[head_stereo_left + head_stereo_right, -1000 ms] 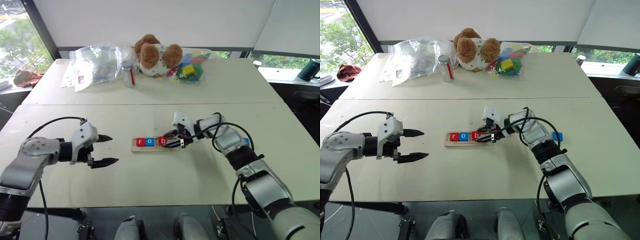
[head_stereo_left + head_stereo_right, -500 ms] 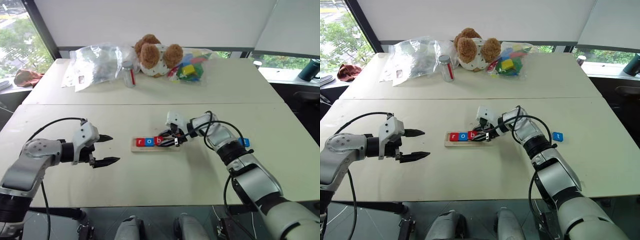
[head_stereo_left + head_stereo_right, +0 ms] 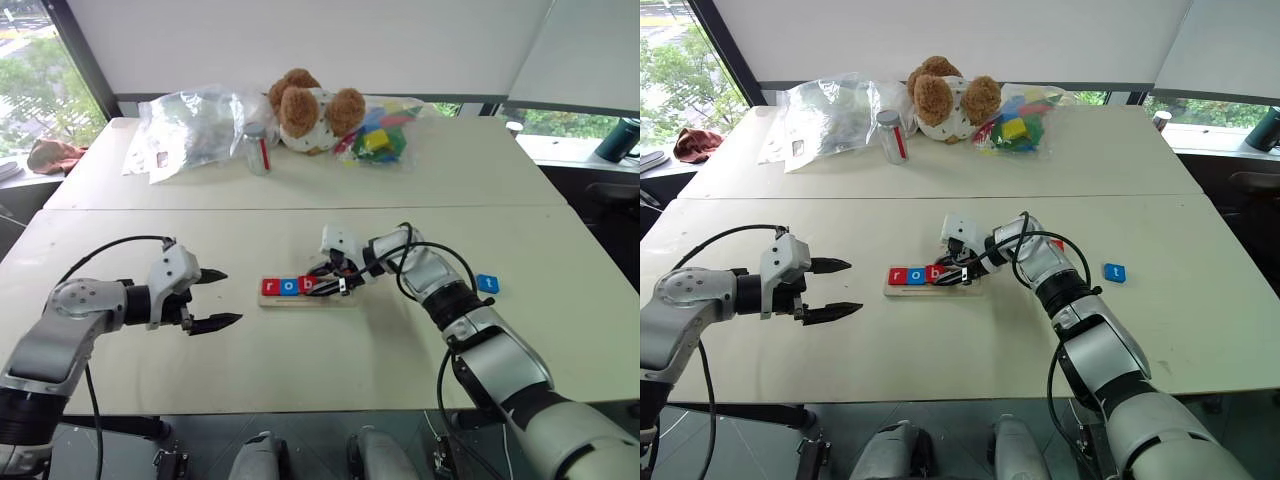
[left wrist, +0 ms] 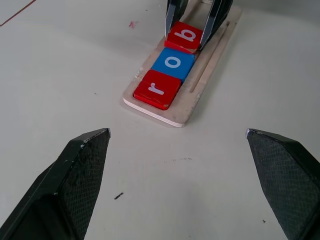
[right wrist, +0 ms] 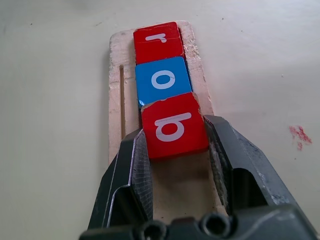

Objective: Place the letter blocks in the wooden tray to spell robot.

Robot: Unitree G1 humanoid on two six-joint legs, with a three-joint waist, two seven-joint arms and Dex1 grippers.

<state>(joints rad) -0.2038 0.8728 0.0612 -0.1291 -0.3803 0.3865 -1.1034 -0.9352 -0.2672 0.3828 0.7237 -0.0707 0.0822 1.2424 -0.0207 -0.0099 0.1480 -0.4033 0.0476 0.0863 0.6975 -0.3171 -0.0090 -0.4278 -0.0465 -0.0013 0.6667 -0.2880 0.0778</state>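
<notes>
The tray point(image 3: 305, 291) lies mid-worktop point(image 3: 300, 370), well in from every edge, with bare surface all around it. Three blocks sit in a touching row at its left end: red r point(image 4: 157, 89), blue o point(image 4: 173, 62), red b point(image 5: 173, 126). The right claw point(image 5: 175, 150) is clamped on the b from both sides, its fingers point(image 5: 127, 175) within the tray's width; the b sits slightly tilted against the o. To the right of the b the tray is hidden under that claw. A blue t point(image 3: 487, 283) lies alone on the worktop, well to the right of the tray. The left claw point(image 3: 212, 299) hovers wide apart and holding nothing, left of the tray, with clear worktop between them. Bags point(image 3: 190, 125), a bear point(image 3: 312, 108) and a jar point(image 3: 258, 148) crowd the far edge, well clear.
</notes>
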